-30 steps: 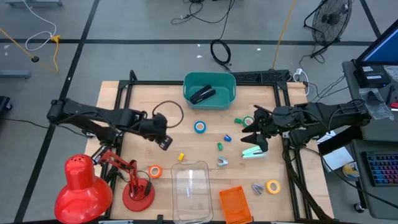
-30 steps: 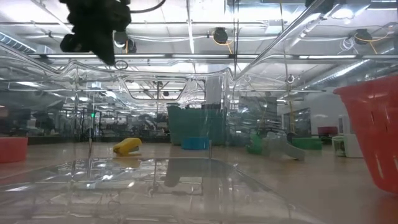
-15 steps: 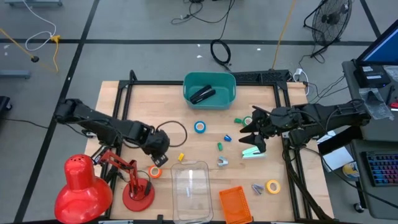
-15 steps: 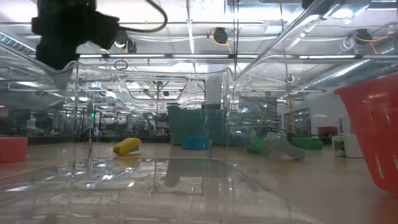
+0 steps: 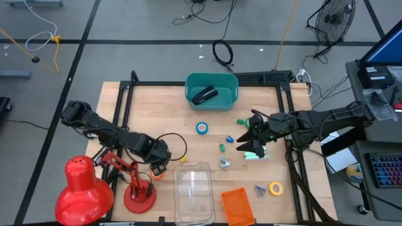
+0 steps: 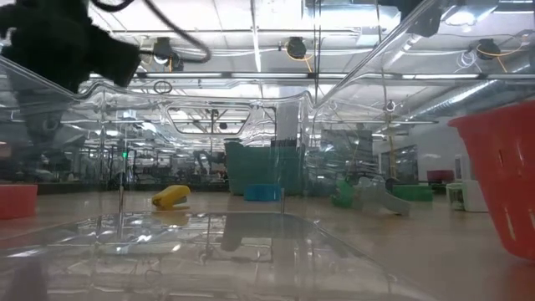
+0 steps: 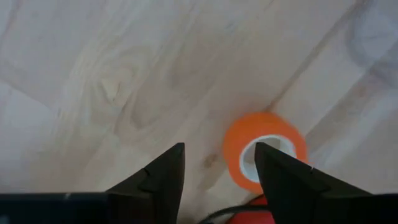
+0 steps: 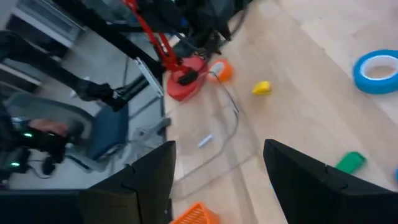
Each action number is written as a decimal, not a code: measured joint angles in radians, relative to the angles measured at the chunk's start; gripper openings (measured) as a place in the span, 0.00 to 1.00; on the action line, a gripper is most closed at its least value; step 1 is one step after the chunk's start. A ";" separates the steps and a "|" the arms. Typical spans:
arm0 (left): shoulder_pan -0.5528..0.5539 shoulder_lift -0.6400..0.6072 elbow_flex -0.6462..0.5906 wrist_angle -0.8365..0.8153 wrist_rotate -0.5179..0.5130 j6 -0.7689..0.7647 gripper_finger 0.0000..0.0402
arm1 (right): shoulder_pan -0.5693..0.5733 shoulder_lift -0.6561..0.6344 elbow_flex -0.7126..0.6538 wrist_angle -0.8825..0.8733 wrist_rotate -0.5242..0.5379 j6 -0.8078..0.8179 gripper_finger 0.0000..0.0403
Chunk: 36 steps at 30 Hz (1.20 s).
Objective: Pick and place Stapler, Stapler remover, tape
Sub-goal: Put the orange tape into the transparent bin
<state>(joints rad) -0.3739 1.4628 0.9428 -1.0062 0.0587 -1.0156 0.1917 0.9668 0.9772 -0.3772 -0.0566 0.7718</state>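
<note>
A wooden table seen from above, with a clear plastic box [image 5: 191, 185] near its front edge as the landmark. The left gripper [image 5: 158, 168] hangs low just to the left of the box, over an orange tape roll [image 7: 264, 149] lying flat on the wood. Its fingers [image 7: 163, 177] are parted, one on the bare wood and the other overlapping the roll's pale core, so the roll sits off to one side of the gap, not centred. That low, spread pose suggests it is lining up to grasp the roll.

The right gripper [image 5: 250, 141] is beyond the box and to its right, fingers wide apart with nothing between them, poised above what looks like a pale green stapler [image 5: 254, 154], though the arm hides much of it. A blue tape roll [image 5: 201, 128] lies beyond the box, a yellow one [image 5: 275, 188] to its right. A teal bin [image 5: 227, 99] at the far edge holds a dark object.
</note>
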 joint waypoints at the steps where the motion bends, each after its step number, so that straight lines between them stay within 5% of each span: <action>1: -0.007 -0.001 -0.017 0.014 0.013 -0.013 0.48 | 0.000 -0.001 -0.002 0.013 0.000 0.002 0.59; 9: -0.052 -0.002 -0.132 0.150 0.093 -0.101 0.48 | 0.000 -0.024 -0.002 0.067 0.000 0.002 0.59; 36: -0.053 0.085 -0.136 0.203 0.077 -0.108 0.48 | 0.000 -0.033 -0.002 0.079 0.003 0.010 0.59</action>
<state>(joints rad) -0.4271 1.5482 0.8066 -0.8035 0.1361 -1.1235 0.1913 0.9337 0.9749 -0.2979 -0.0536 0.7815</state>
